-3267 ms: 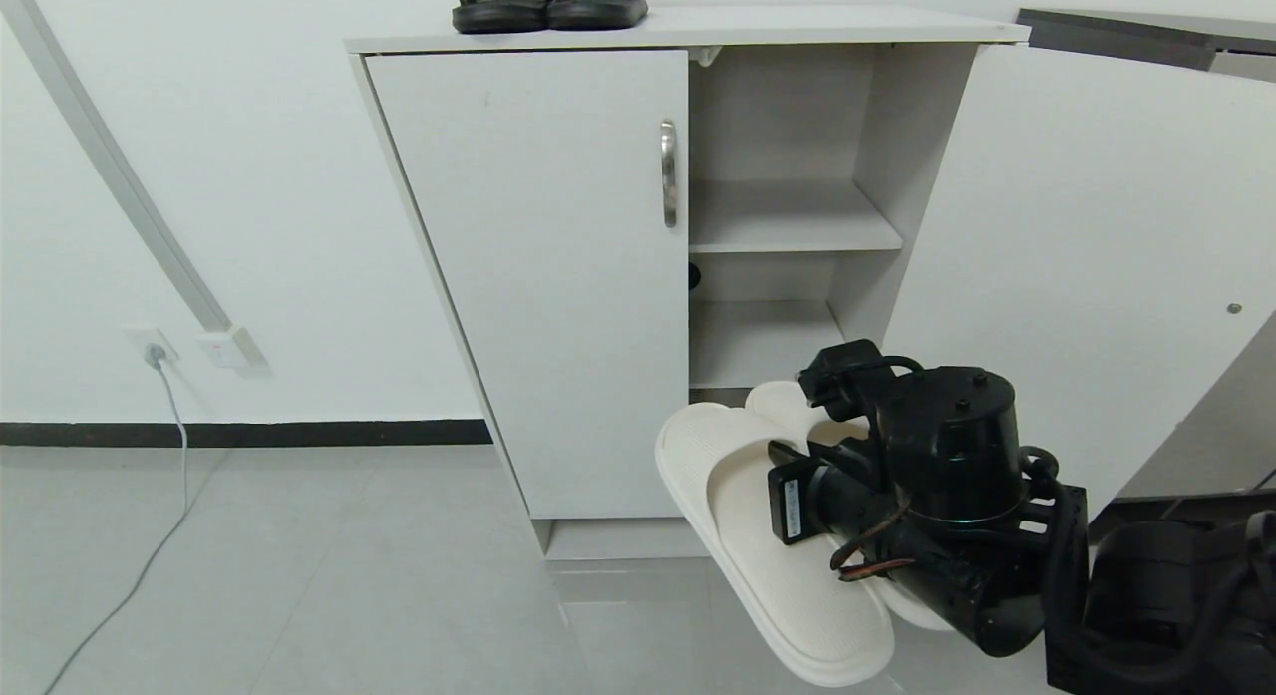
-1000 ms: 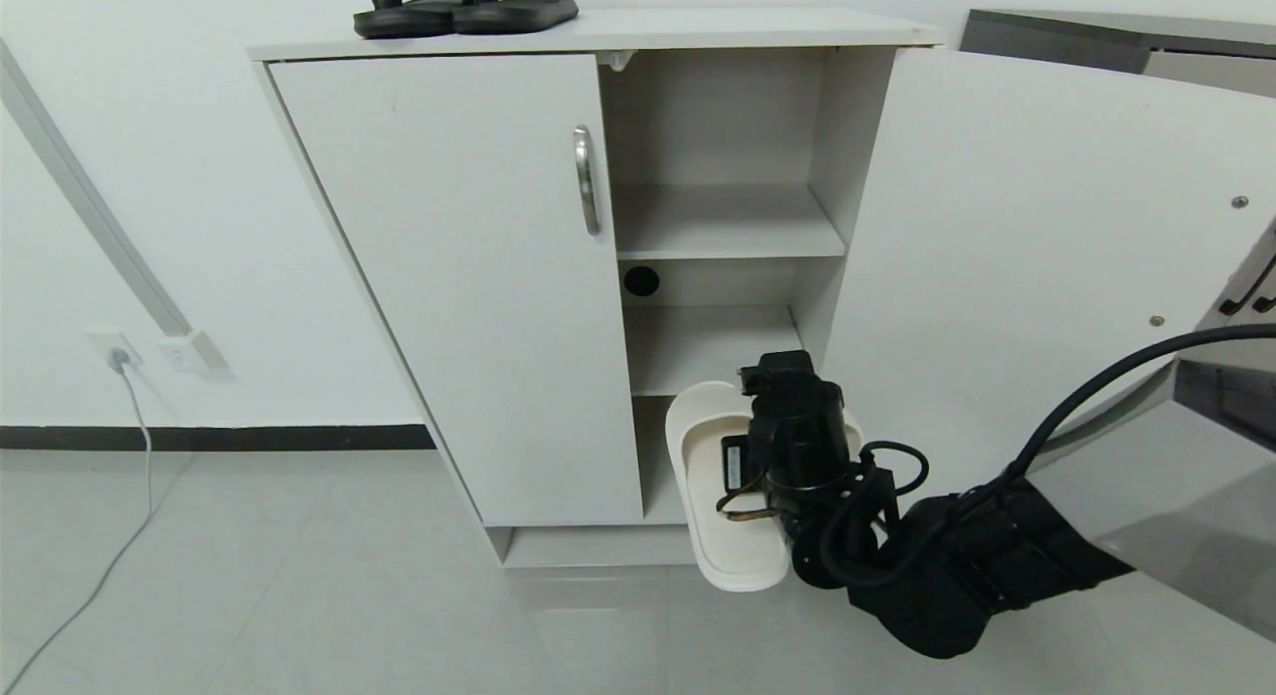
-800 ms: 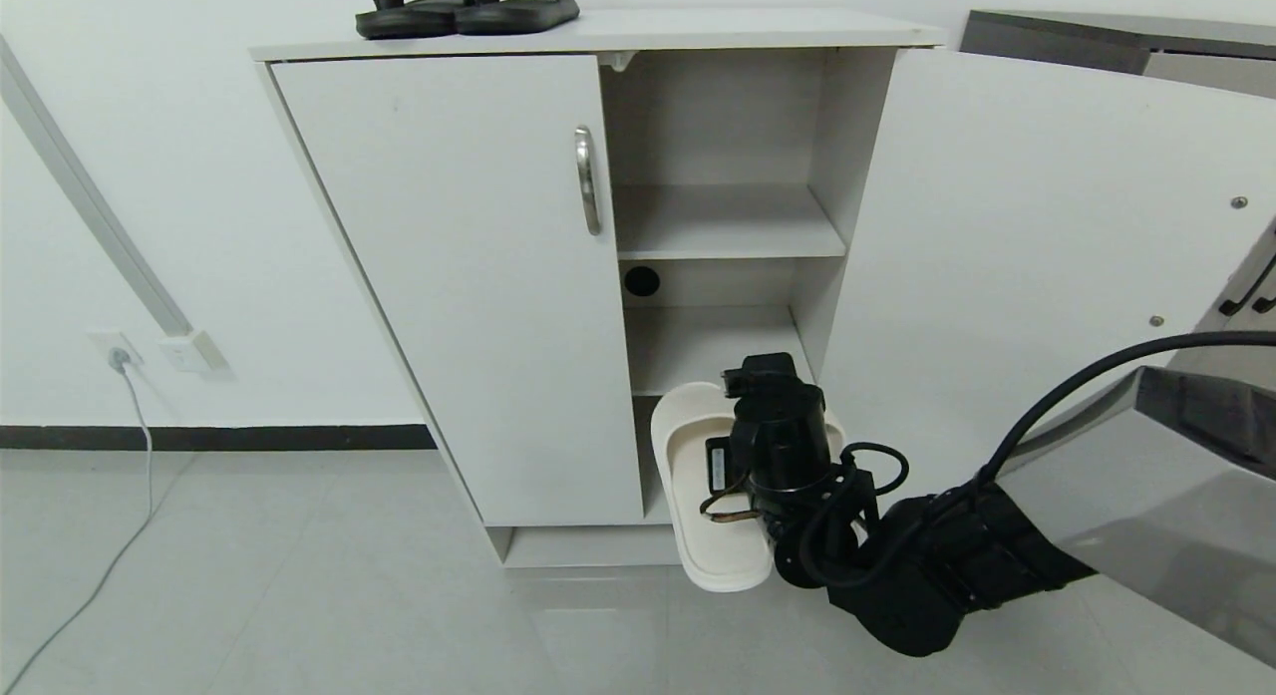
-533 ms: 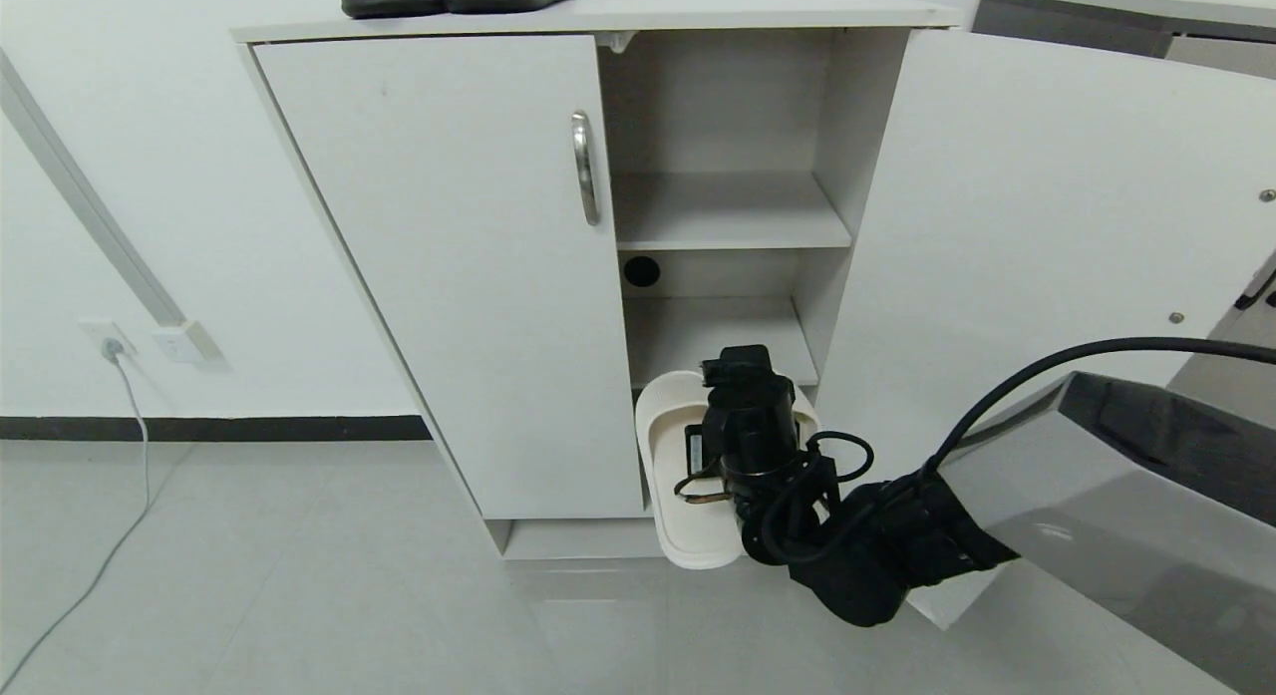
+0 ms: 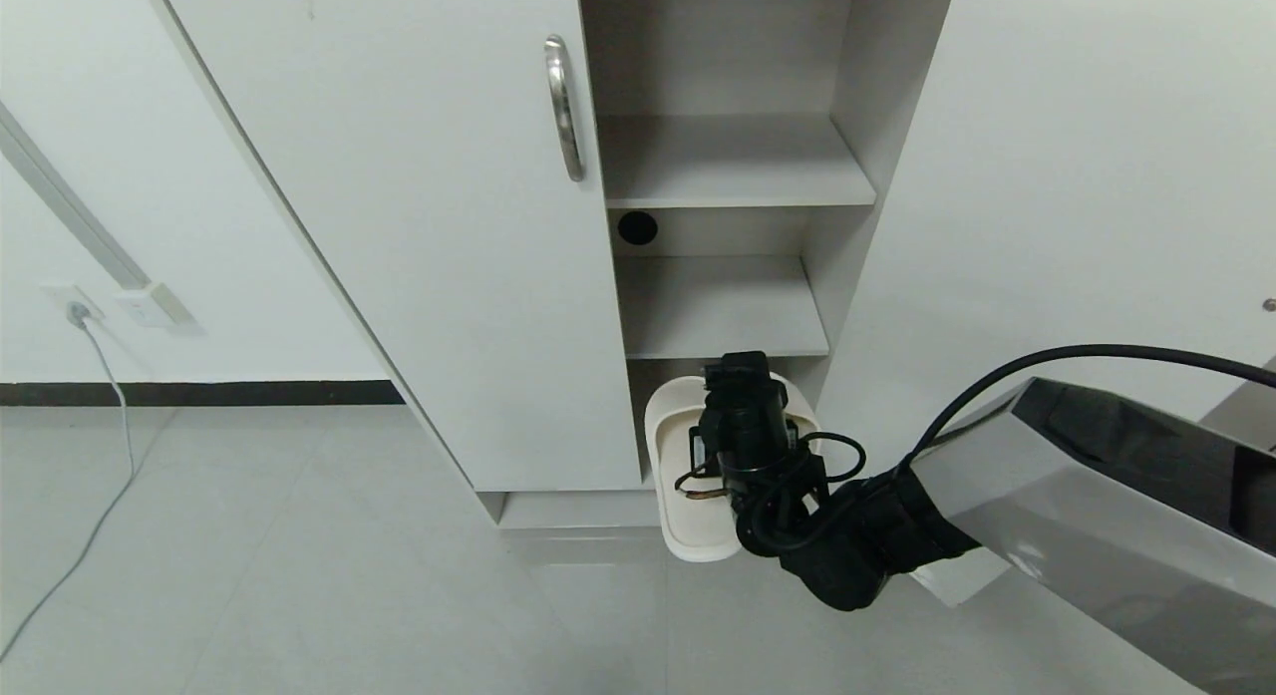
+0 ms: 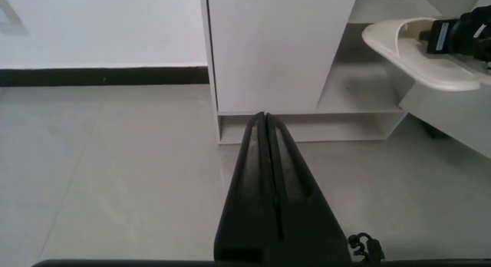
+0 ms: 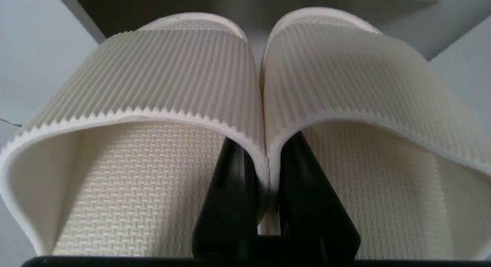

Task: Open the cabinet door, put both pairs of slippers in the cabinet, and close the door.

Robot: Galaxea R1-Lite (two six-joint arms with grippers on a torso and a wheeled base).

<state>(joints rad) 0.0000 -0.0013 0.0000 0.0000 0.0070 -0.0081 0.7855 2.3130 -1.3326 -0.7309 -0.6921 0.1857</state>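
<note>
My right gripper (image 7: 265,166) is clamped on the white slippers (image 7: 173,79): the two black fingers (image 7: 230,198) are closed nearly together, pinching the slippers' inner side walls where the pair sit side by side, one finger inside each slipper under its ribbed strap. I hold the pair roughly level, soles down and toes pointing away from my wrist.

In the head view the slippers hang at the mouth of the bottom compartment (image 5: 638,416) of the cabinet (image 5: 847,97). The toes are just past the front edge, below the middle shelf (image 5: 718,311), and the heels jut out over the floor (image 5: 299,575). I cannot tell whether the soles touch the compartment's bottom board. The right door (image 5: 1057,176) stands swung wide open beside my arm, and the left door (image 5: 419,236) is shut, its metal handle (image 5: 564,107) near the opening. Above the middle shelf is an upper shelf (image 5: 733,162), with a round hole (image 5: 636,227) in the back panel between them.

My left gripper (image 6: 265,127) hangs low in front of the cabinet's base, fingers pressed together on nothing, well apart from the slippers.

On the wall to the left are a socket (image 5: 76,312) with a cable and a black skirting strip (image 5: 199,393).
</note>
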